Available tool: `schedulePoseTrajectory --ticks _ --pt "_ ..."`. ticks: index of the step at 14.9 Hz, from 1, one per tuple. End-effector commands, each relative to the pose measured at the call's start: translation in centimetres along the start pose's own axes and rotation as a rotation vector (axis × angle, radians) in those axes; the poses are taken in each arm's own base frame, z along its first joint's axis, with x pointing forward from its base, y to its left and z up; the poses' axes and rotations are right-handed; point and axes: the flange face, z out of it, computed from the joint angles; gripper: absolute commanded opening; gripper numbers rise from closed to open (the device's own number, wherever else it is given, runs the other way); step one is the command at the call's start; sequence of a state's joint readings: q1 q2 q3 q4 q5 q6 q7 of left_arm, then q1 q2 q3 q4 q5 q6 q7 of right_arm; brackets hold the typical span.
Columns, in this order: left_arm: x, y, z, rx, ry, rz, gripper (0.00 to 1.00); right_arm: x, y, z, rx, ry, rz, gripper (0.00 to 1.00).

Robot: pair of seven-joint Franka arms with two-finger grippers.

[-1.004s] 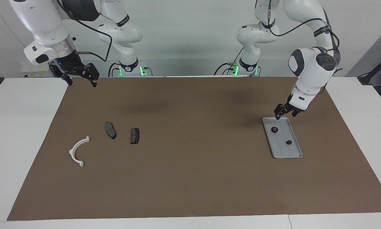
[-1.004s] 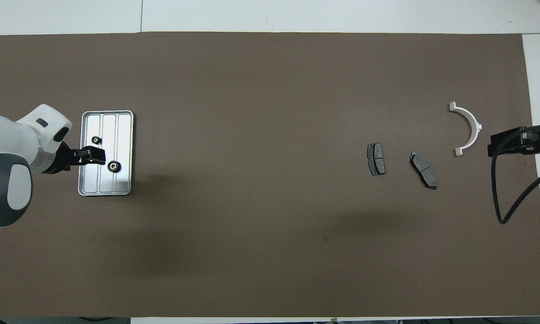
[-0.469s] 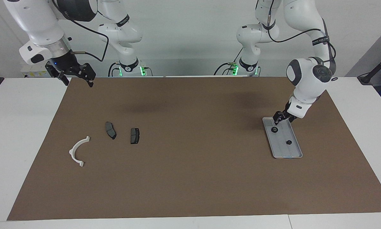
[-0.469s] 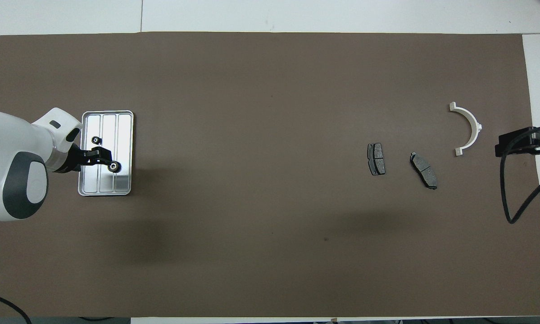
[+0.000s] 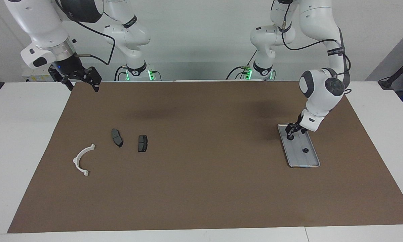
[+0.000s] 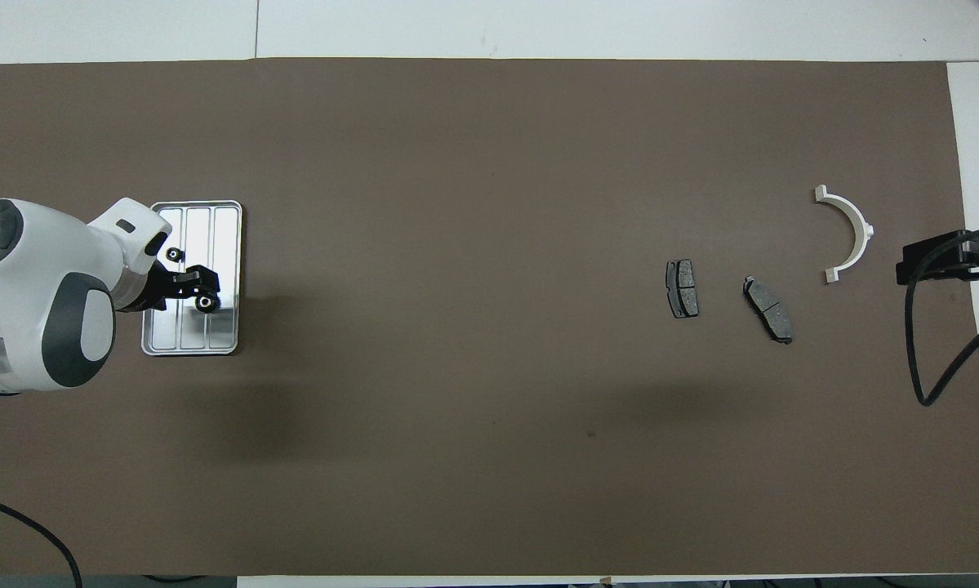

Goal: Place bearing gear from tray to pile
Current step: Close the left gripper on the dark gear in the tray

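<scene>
Surface: brown mat [image 5: 201,188] on a white table [image 5: 23,141], filling most of the overhead frame.
Tray: tray [image 5: 307,161] at right of the facing view, long axis running away from the robots.
Gear: gear [image 6: 205,303] on the tray's robot-side half; a smaller part [image 5: 305,150] lies farther along.
Left claw: left claw [image 5: 291,132] down at the gear, fingers open, not yet around it; grip not confirmed.
Right claw: right claw [image 5: 81,80] waits wide open, upper left of the facing view.
Pile: bracket [image 5: 82,160] and pads [image 5: 117,137], well apart from the tray.
</scene>
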State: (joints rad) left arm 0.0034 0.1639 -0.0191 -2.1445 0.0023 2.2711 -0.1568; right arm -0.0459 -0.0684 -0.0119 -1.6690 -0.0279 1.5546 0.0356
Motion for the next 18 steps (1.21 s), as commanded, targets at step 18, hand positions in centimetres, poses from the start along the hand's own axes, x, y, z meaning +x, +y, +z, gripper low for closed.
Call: schedulePoseTrajectory --ticks 18 --pt "0.7 1.3 2.3 0.017 0.012 0.052 0.55 0.0 0.4 0.3 0.000 0.000 -0.015 1.00"
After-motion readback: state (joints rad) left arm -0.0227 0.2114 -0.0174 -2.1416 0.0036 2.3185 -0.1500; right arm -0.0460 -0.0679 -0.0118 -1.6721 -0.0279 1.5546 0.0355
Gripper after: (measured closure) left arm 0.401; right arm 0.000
